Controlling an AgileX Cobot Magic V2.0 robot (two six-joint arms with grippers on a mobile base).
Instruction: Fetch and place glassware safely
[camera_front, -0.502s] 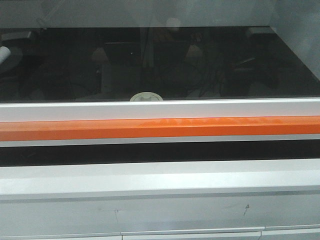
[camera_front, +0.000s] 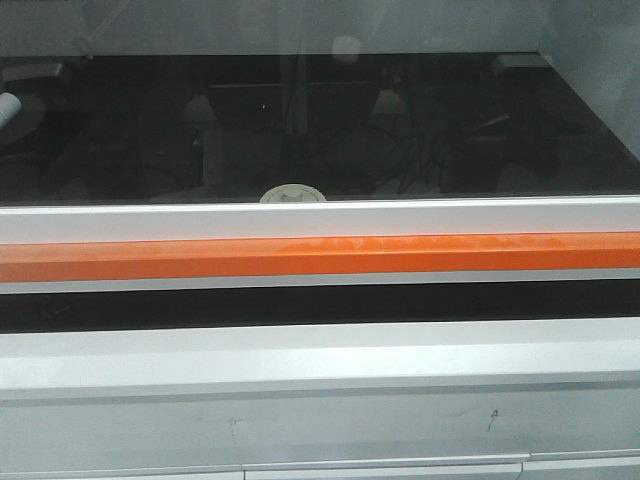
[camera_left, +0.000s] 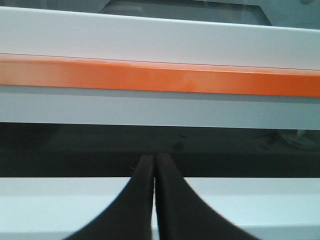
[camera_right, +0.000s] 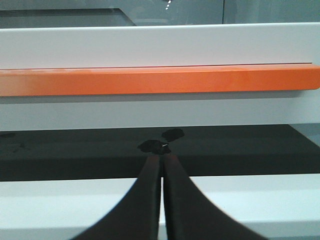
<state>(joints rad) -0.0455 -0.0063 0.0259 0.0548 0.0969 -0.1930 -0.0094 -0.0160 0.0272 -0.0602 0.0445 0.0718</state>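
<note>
Dark, glossy counter (camera_front: 320, 130) fills the upper half of the front view. It is bounded on the near side by a white rail (camera_front: 320, 218) and an orange strip (camera_front: 320, 256).

We locate the jar (camera_front: 292, 194) on the counter just behind the rail, slightly left of the view's centre. Only its white lid shows above the rail; the glass body is hidden. With the lid facing up, we judge the jar upright, its axis vertical.

Both wrist views face the same rail and strip from lower down. On the left gripper (camera_left: 154, 160) the jaws are pressed together with nothing between them, and the right gripper (camera_right: 161, 158) shows the same. We judge that the jar lies ahead of and higher than both, beyond the rail. The left arm appears marginally nearer, but the offset is small.

A pale shape (camera_left: 300, 138) at the right edge of the left wrist view is too faint to identify. No brand, label or writing is legible in any view.
</note>
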